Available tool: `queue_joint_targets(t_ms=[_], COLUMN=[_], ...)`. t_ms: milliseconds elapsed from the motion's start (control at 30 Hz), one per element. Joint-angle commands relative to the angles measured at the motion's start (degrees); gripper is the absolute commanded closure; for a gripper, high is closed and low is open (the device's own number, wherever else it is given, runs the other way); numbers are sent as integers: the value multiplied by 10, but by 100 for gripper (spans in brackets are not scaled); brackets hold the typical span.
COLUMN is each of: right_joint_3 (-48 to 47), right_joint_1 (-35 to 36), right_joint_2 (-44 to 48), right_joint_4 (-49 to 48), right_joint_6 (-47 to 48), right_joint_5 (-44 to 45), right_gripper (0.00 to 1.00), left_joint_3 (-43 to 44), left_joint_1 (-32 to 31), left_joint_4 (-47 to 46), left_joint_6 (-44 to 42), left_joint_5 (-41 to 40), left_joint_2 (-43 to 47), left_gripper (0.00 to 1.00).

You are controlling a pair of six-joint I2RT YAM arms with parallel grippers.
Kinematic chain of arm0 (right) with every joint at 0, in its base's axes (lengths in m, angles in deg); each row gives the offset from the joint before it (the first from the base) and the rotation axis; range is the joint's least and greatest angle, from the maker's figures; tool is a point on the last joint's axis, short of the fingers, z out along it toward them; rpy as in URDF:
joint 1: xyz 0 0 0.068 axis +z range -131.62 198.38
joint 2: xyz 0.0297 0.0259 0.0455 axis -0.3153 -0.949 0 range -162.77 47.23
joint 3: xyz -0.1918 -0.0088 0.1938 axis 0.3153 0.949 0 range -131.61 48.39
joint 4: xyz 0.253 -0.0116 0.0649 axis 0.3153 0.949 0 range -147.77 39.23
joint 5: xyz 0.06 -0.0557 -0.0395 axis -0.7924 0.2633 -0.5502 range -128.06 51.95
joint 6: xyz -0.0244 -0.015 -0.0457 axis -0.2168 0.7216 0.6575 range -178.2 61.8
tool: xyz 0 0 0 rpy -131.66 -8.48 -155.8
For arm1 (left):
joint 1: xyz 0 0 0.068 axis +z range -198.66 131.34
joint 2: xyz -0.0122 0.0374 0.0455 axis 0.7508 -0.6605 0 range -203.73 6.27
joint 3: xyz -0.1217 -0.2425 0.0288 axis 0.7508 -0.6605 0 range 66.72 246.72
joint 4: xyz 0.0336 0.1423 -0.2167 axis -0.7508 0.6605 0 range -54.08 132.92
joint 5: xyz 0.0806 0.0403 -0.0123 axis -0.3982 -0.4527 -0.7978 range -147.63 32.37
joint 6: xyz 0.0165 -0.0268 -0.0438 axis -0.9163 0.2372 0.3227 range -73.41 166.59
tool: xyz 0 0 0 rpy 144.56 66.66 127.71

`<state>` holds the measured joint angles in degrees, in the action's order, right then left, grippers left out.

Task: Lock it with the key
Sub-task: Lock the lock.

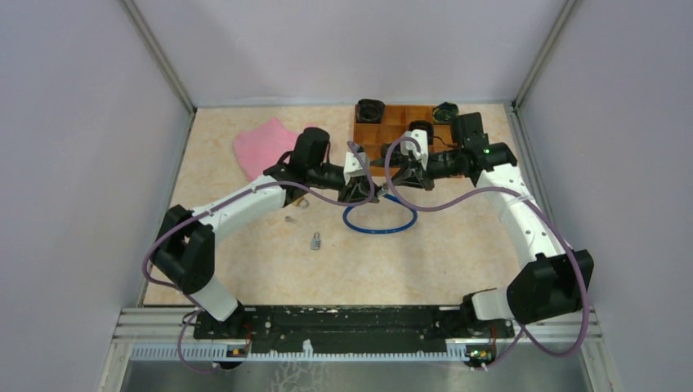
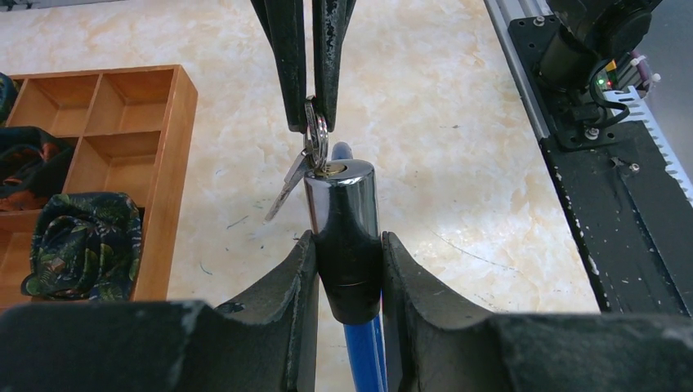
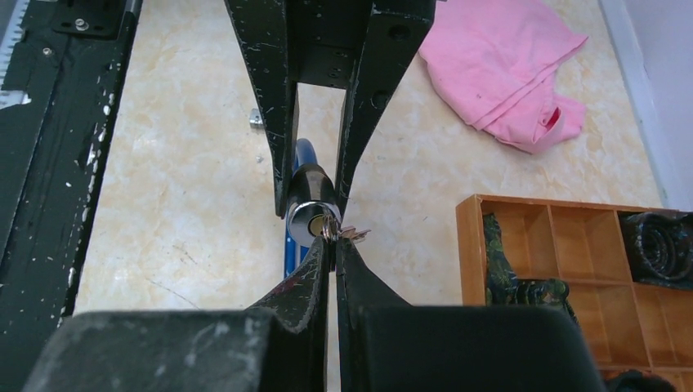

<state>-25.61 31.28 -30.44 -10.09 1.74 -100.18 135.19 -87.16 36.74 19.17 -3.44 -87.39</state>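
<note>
Chrome cable lock [image 2: 347, 220] is clamped in left claw [image 2: 347, 243] over the tabletop [image 2: 458, 98]. Right claw [image 2: 313, 114] pinches the key [image 2: 317, 140] at the lock's keyhole end, blue cable [image 2: 364, 359] trailing below.

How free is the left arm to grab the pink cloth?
Probably not: left gripper is clamped on the lock while right gripper pinches the key at its end. Path to the pink cloth looks open.
</note>
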Motion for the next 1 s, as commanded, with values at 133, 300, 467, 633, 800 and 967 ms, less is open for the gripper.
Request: queue_joint_targets(t_ms=[133, 300, 467, 633, 800, 967], right_joint_3=[-31, -36, -34, -37, -37, -47], right_joint_1=[-31, -34, -36, -38, -39, -47], right_joint_2=[11, 12, 11, 12, 12, 13], right_joint_4=[-18, -19, -19, -18, -13, -4], right_joint_6=[8, 1, -1, -3, -2, 0], right_joint_5=[-8, -6, -10, -4, -5, 1], right_gripper=[100, 100, 100, 100, 100, 100], left_joint_3=[-14, -15, -15, -14, -13, -15], left_joint_1=[-4, -4, -4, -4, -5, -4], left_joint_4=[60, 63, 62, 62, 61, 61], left_joint_6=[-22, -22, -21, -20, -16, -16], left_joint_5=[-5, -9, -10, -13, -15, -18], left_joint_2=[2, 0, 0, 0, -2, -1], left_gripper=[100, 100, 100, 100, 100, 100])
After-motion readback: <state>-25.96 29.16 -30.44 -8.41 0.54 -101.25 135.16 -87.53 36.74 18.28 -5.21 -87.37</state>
